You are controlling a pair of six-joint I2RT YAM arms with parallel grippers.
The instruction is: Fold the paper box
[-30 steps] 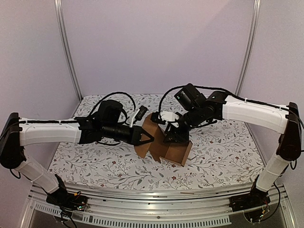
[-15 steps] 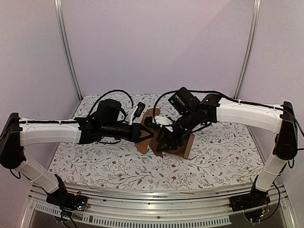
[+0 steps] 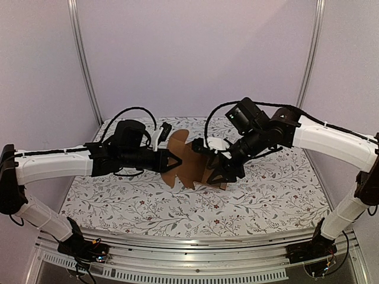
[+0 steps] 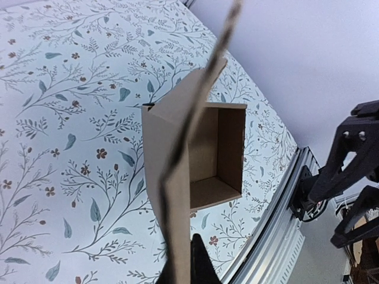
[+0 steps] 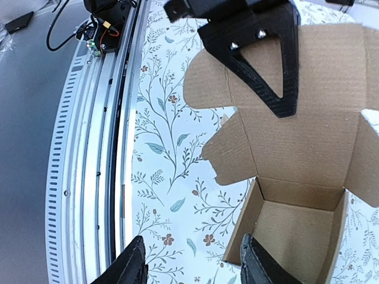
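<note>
Left hand (image 3: 172,161) pinched shut on box (image 3: 190,161) flap, steadying it for folding. Right hand (image 5: 194,265) hovers, fingers apart, at the open body (nothing held).

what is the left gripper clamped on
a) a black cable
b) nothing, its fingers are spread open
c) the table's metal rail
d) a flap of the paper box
d: in the left wrist view the left gripper is shut on the thin edge of a brown cardboard flap of the paper box.
</note>
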